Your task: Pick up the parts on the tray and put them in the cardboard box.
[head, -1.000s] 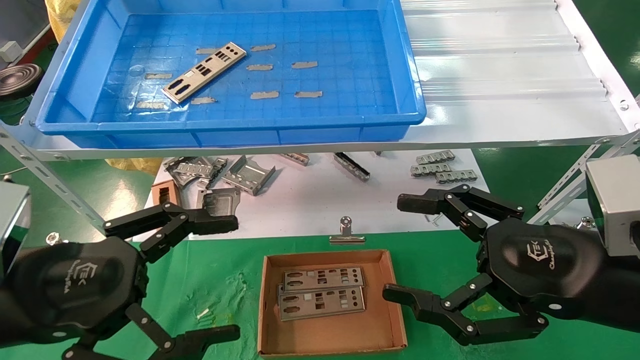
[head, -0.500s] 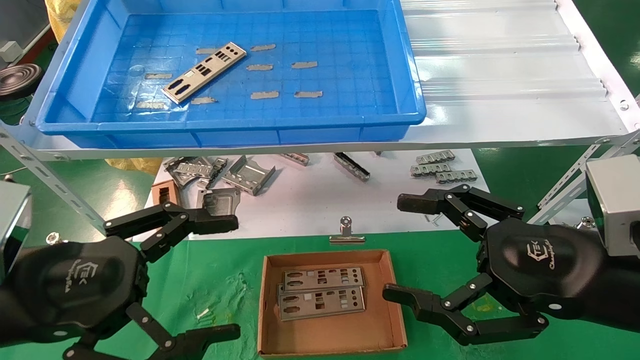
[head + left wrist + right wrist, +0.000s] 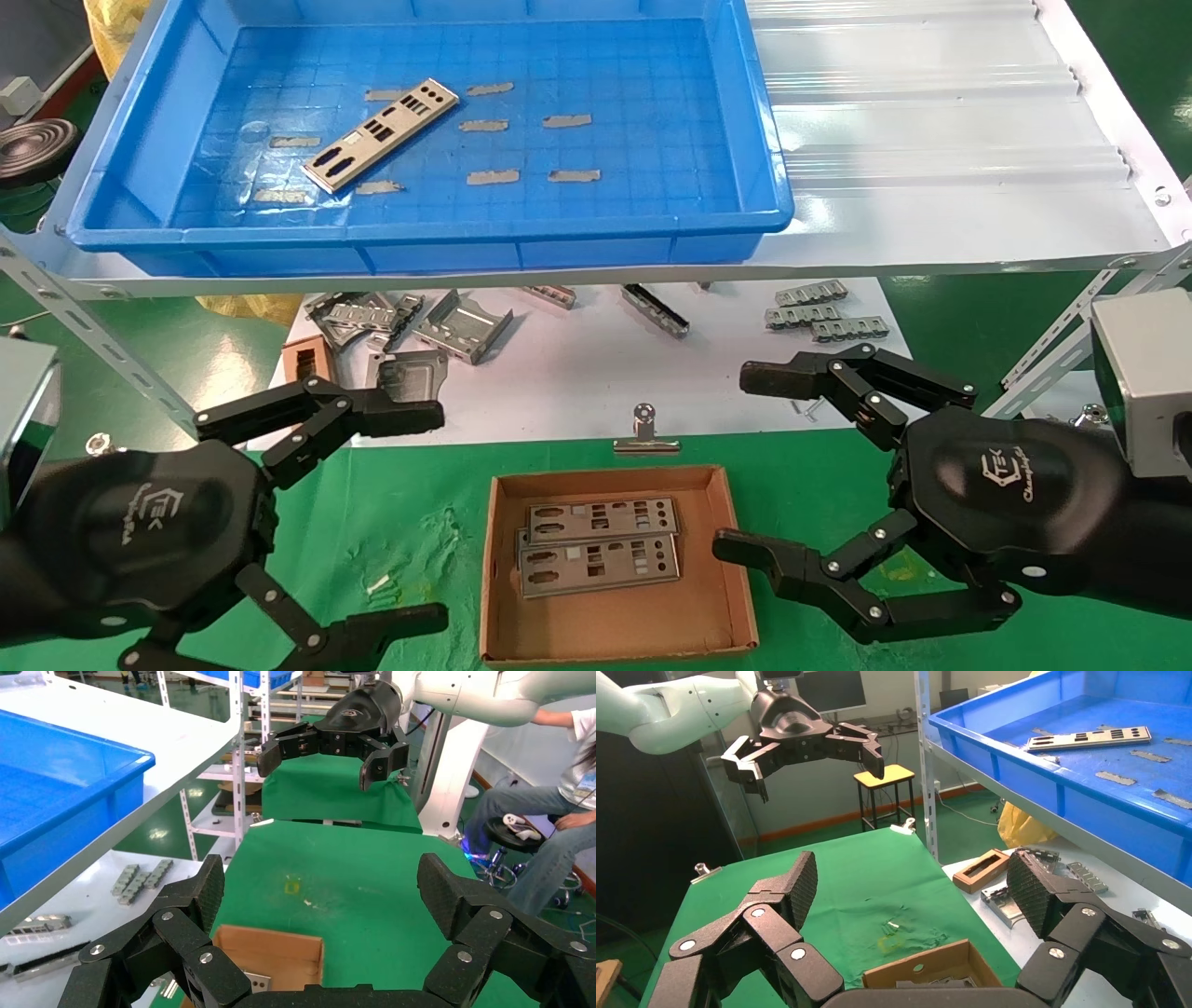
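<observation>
Nothing's moved since earlier: both claws, left (image 3: 410, 522) and right (image 3: 745, 466), hang spread (empty). Box (image 3: 717, 596) holds two plates (image 3: 601, 550); one plate (image 3: 382, 135) waits in the tray (image 3: 745, 140).

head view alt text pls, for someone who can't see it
One plate lies in the blue tray on a shelf; two plates sit in the box below. The left tool and right tool hang open on either side of the box.

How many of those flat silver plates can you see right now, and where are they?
3. One plate lies at a slant in the blue tray. Two lie in the cardboard box, an upper plate overlapping a lower plate; more may be hidden beneath.
</observation>
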